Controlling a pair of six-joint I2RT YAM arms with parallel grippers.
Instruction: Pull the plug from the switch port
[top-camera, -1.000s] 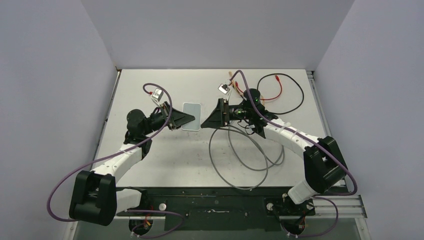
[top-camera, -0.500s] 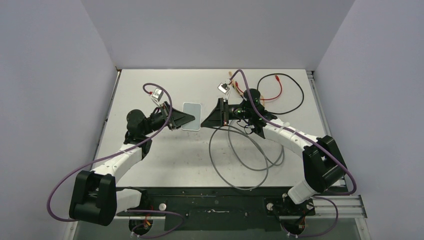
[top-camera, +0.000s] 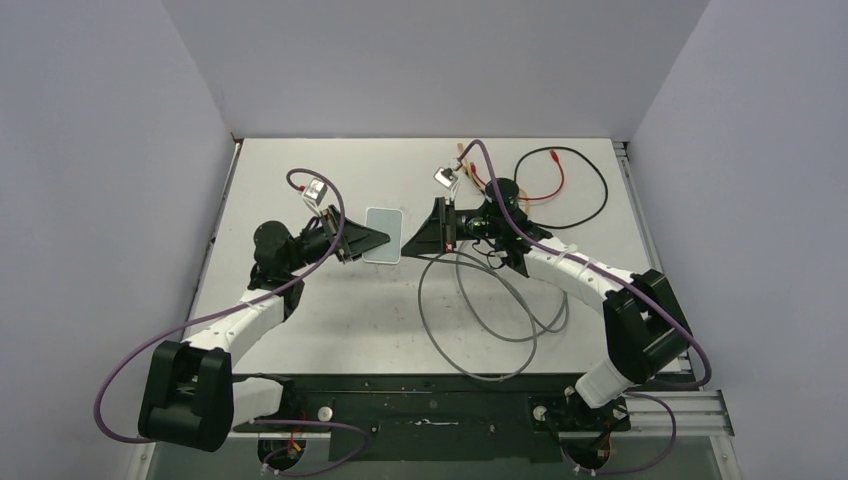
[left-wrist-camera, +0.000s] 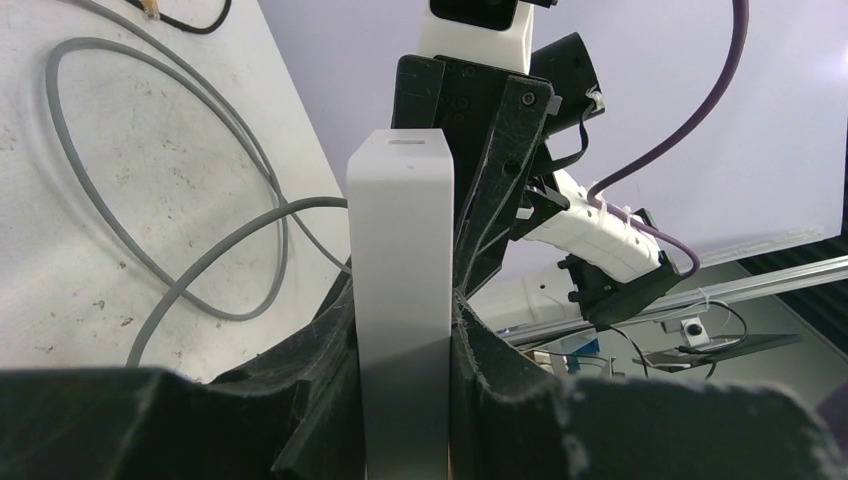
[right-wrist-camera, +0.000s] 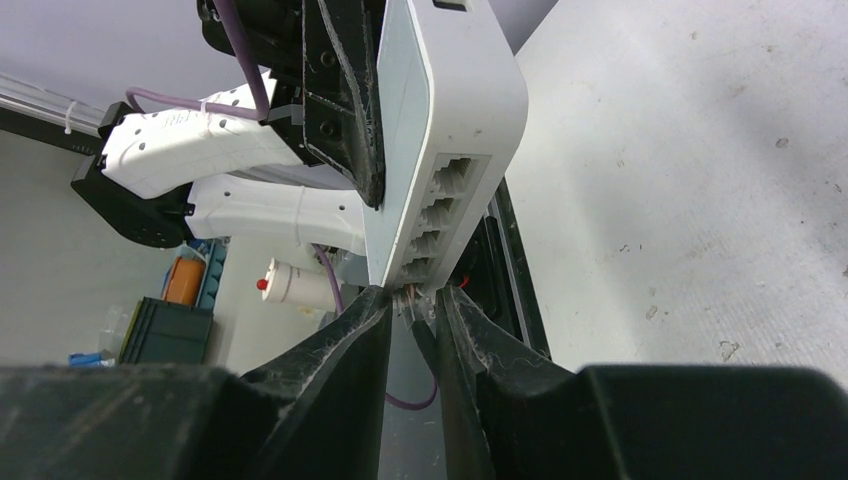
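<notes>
At the near edge a black mounting rail (top-camera: 430, 400) carries both arm bases. Beyond it lies the white table (top-camera: 330, 320), scuffed and lightly speckled, with a grey cable (left-wrist-camera: 300, 207) looped loosely across it.

Past the loops, mid-table, the two arms meet. The left gripper (top-camera: 380, 237) is clamped on the flat faces of the pale switch box (top-camera: 383, 218) and holds it flat (the left wrist view shows the box wedged between both pads). The right gripper (right-wrist-camera: 412, 315) faces it, its fingers drawn nearly together and pinching the plug (right-wrist-camera: 408, 297). The plug sits in the switch port (right-wrist-camera: 420, 270), the end socket of the row along the box's narrow edge, farthest from the right wrist camera.

A faint mark on the box's opposite edge is too small to read.

Farther back, near the right rear corner, lie a red lead (top-camera: 548, 190) and a black lead (top-camera: 603, 195). Plain pale lilac-grey walls (top-camera: 420, 70) close in the table on three sides.
</notes>
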